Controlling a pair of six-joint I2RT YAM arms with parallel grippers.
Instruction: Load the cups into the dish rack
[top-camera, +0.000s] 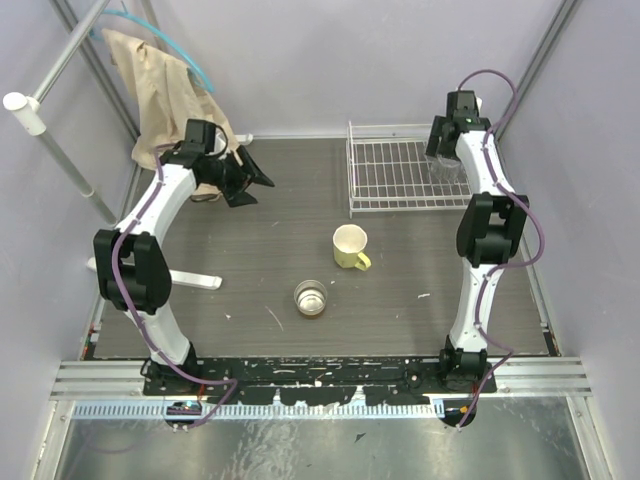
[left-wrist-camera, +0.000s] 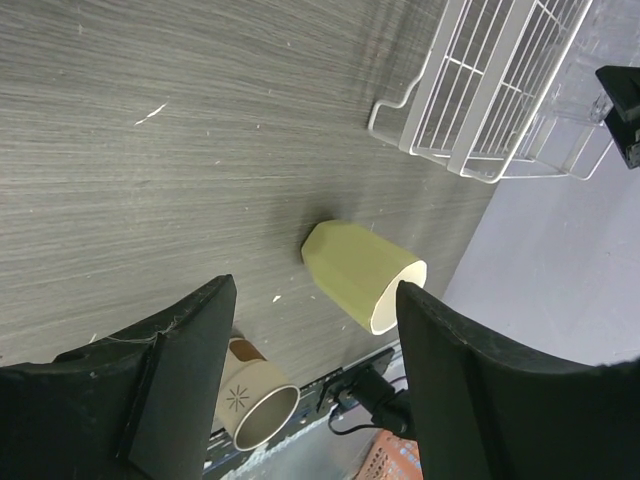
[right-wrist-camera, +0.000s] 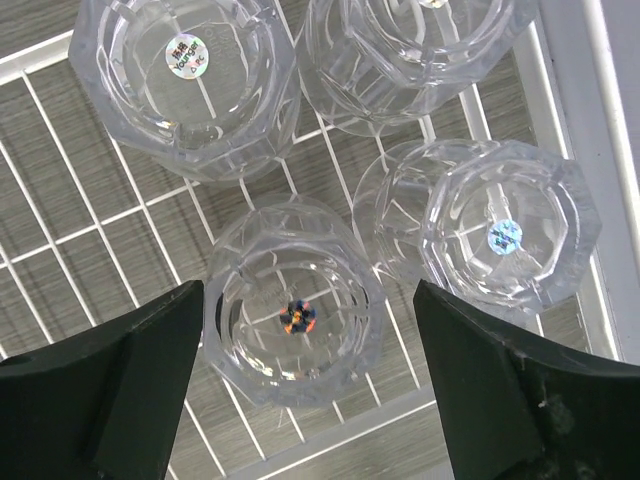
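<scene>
Four in the dish rack (top-camera: 395, 175), two out on the table (top-camera: 250, 260)

From above: the right gripper (top-camera: 446, 158) hangs over the rack's far right corner. The left gripper (top-camera: 240, 183) sits way off at the far left, jaws spread with nothing in them. The yellow mug (top-camera: 350, 246) and the metallic-brown cup (top-camera: 311, 298) stand well clear of both. Left wrist cam: jaws wide and empty. The mug (left-wrist-camera: 362, 268) shows beyond the gap between the fingers, the brown cup (left-wrist-camera: 255, 400) peeks out beside one finger, and the rack (left-wrist-camera: 490, 90) is further out past the mug. Right wrist cam: jaws open, straddling one clear tumbler (right-wrist-camera: 295, 315) that sits on the rack wires right under them — there's a visible gap on one side, so no pinch. Three more tumblers (right-wrist-camera: 185, 80) stand beyond the fingertips, all inside the rack.
</scene>
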